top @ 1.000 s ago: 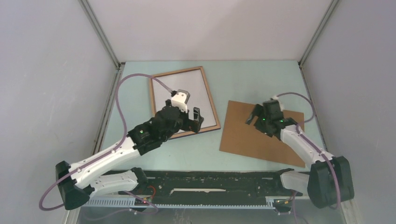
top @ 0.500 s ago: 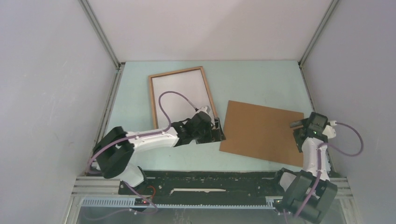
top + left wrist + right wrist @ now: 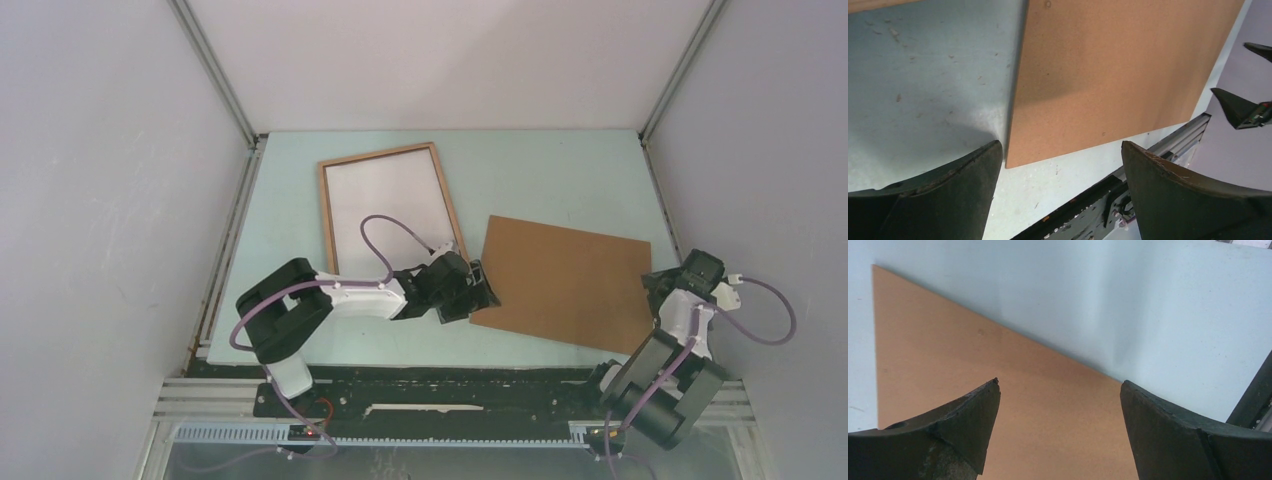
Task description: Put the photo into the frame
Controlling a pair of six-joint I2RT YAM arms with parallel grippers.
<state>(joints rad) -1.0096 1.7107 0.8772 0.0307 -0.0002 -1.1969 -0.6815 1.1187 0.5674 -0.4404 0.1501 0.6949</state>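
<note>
The photo [image 3: 565, 285], back up, looks stiff and light; I would grip its edge. Left gripper [image 3: 484, 287] and right gripper [image 3: 665, 283] stand wide.

Overhead view faces down on the table [image 3: 560, 170]; both wrist views look closely at the photo [image 3: 1108, 75]

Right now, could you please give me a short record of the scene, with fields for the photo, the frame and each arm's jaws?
photo: flat on the table, brown back up, not in the frame
frame: flat, wood face up, left of the photo, apart from it
left jaws: open, empty, at the photo's near left corner
right jaws: open, empty, at the photo's right side
</note>
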